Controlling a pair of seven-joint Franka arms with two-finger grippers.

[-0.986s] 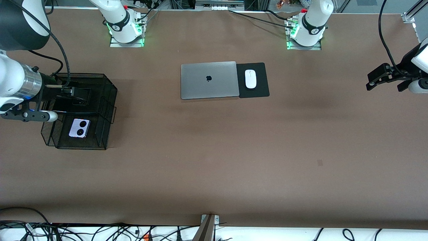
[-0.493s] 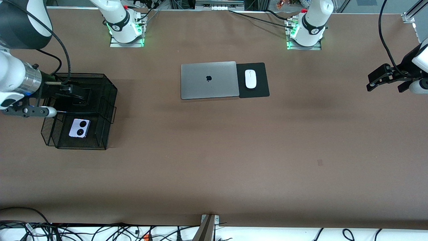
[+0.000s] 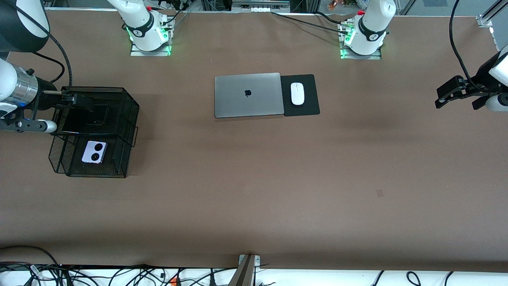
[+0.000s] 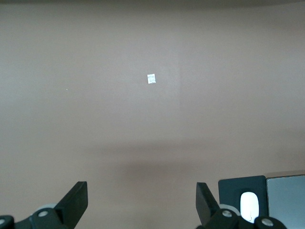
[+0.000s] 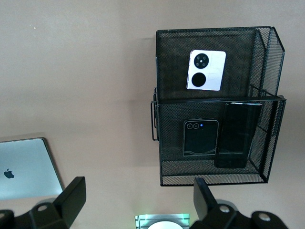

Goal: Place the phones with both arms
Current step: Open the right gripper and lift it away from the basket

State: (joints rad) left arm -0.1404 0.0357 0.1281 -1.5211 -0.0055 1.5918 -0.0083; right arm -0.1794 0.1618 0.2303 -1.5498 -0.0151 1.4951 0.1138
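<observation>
With all three phones (image 5: 206,70) lying in the mesh basket (image 3: 127,107) at the bench's nine o'clock, placing looks done: my right pincer (image 5: 136,200) hangs wide and empty above it, my left pincer (image 4: 142,202), wide and empty too, waits at three o'clock, so next I'd just retreat.

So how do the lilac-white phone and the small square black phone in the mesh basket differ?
The lilac-white phone is pale with two big black circles; the small square black phone is dark with small lenses along one edge. The lilac-white phone lies alone in the basket compartment nearer the front camera; the black one shares the farther compartment with the long slim black phone. Both are small, squarish and lie in the mesh basket.
</observation>
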